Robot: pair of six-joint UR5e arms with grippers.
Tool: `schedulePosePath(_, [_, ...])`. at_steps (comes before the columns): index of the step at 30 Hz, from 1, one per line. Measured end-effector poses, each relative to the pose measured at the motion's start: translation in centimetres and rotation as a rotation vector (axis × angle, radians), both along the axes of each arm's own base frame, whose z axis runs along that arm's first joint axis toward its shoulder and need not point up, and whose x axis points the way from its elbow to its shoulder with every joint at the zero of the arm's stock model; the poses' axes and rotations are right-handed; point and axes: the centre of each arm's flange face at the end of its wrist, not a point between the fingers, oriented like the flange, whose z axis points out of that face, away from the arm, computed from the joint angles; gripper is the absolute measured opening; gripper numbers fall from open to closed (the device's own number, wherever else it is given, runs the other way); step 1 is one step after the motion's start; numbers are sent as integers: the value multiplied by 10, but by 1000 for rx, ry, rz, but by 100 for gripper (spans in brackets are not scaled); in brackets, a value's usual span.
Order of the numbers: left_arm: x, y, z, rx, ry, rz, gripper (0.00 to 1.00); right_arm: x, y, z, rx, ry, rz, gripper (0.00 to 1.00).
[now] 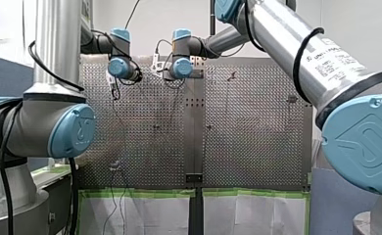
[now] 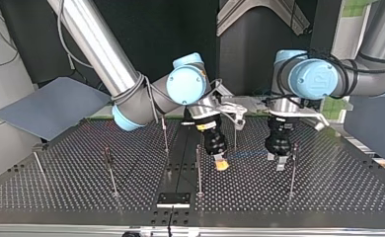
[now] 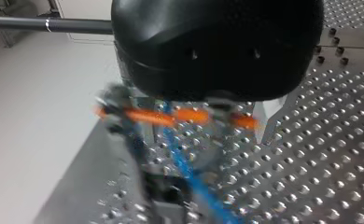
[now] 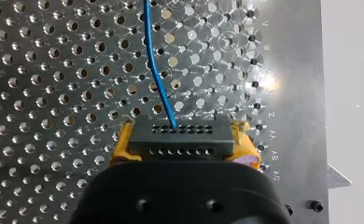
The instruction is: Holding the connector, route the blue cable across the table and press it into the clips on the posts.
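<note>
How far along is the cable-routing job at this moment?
Done: my right gripper is shut on the connector. In hand: the blue cable runs from it toward my left gripper. Left: no post visibly holds it, so all the pressing-in remains.

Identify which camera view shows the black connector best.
The right wrist view: the connector shows whole, clamped between yellow pads, blue cable leaving it. The top view shows only the pads; front and left wrist views do not show it.

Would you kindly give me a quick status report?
Right pincer shut on connector. Cable runs to left pincer, grip unclear. Post close beside it.
</note>
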Motion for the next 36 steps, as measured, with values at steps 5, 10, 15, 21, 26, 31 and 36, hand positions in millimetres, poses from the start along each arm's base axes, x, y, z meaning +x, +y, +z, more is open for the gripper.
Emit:
schedulePosePath(5, [8,0,-14,8,24,4,100,0,0,-1,1,1,1,0])
schedulePosePath(10, [10,2,-18,11,32,17,77,0,0,-1,1,2,2,0])
schedulePosePath(15, [10,2,-18,24,31,23,17,0,0,-1,2,3,3,0])
schedulePosePath(21, [9,2,-18,43,35,43,0,1,1,-2,4,5,3,0])
schedulePosePath(26, [7,2,-19,53,50,53,0,1,3,-2,9,9,5,0])
schedulePosePath(31, [-2,0,-23,80,84,72,0,1,6,-5,21,20,7,0])
schedulePosePath(36, [-21,0,-25,88,108,101,0,0,11,-12,42,41,9,0])
